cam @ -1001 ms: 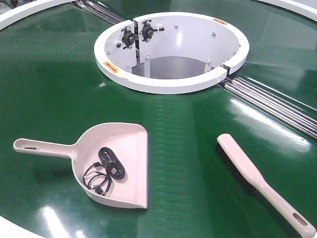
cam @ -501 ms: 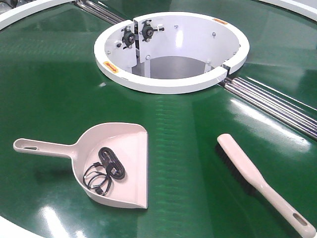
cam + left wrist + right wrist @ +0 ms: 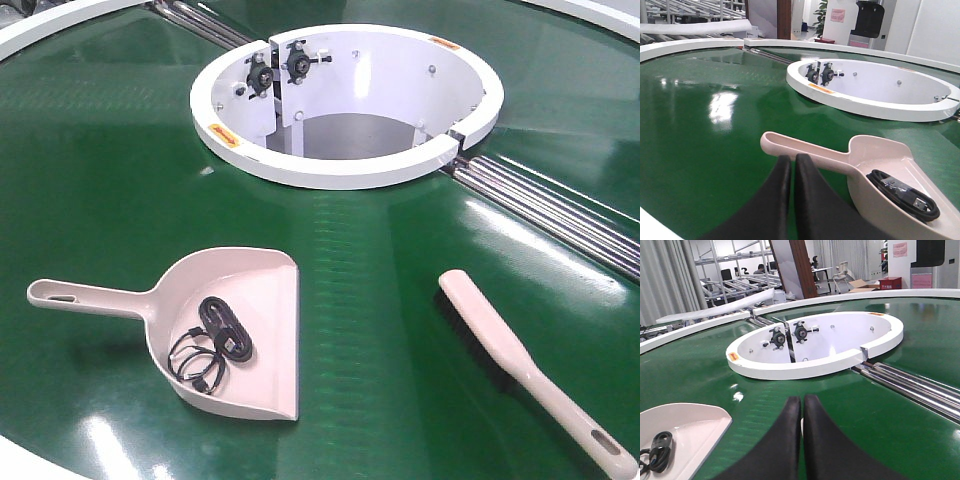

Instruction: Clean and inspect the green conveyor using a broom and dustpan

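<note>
Right now the dustpan (image 3: 230, 330) lies on the green conveyor (image 3: 380, 330) with a black cable (image 3: 215, 345) coiled in its scoop, its handle (image 3: 800, 150) running crosswise just ahead of the left gripper (image 3: 792, 165), whose jaws are pressed together on nothing. Its partner, the broom (image 3: 530, 365), lies well to the right, its long axis slanting toward the near edge, straight ahead of the right gripper (image 3: 801, 407), likewise clenched and empty, so I judge each arm takes its own nearer tool

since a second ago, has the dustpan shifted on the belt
No. In the front view the dustpan keeps the same spot and angle relative to the white ring, cable inside.
</note>
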